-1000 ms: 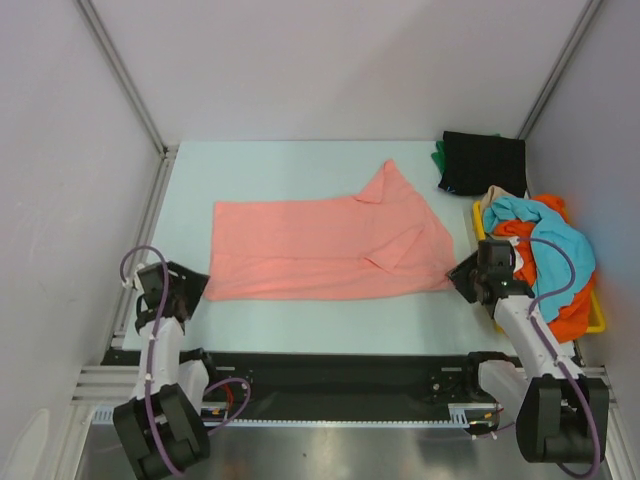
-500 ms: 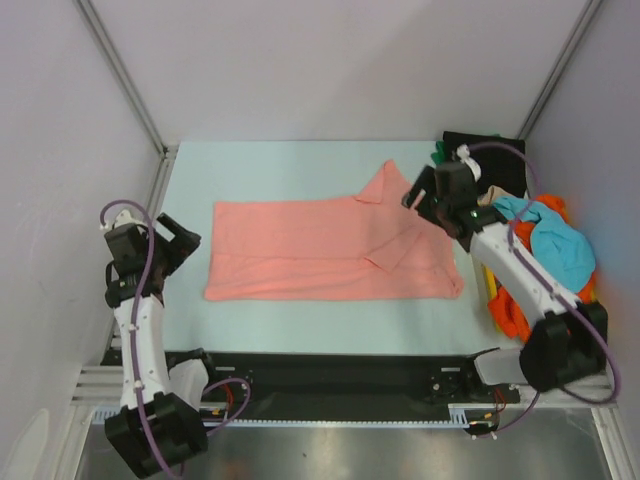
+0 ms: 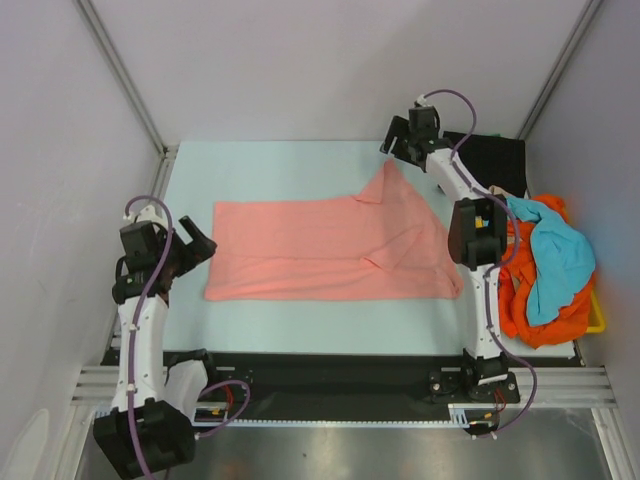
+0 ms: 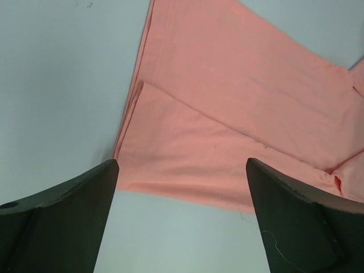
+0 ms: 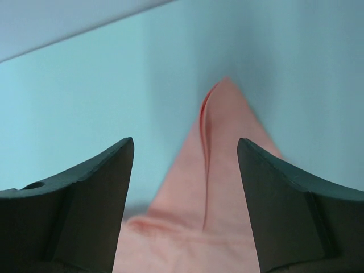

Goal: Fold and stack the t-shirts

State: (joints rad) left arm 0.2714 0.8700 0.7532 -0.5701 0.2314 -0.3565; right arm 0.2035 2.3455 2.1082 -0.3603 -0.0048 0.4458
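Observation:
A salmon pink t-shirt lies flat across the middle of the table, one sleeve pointing to the far side. My left gripper is open and empty, just off the shirt's left edge; the left wrist view shows the shirt's near left corner between the fingers. My right gripper is open and empty above the far sleeve tip. A folded black t-shirt lies at the back right. Turquoise and orange t-shirts are piled at the right.
The pile rests on a yellow tray at the right edge, with a bit of beige cloth at its far end. Metal frame posts and white walls enclose the table on three sides. The right arm stretches along the shirt's right edge.
The right arm swung from beside the tray to the far side, over the sleeve tip. The left arm rose and moved in towards the shirt's left edge. The pile shifted.

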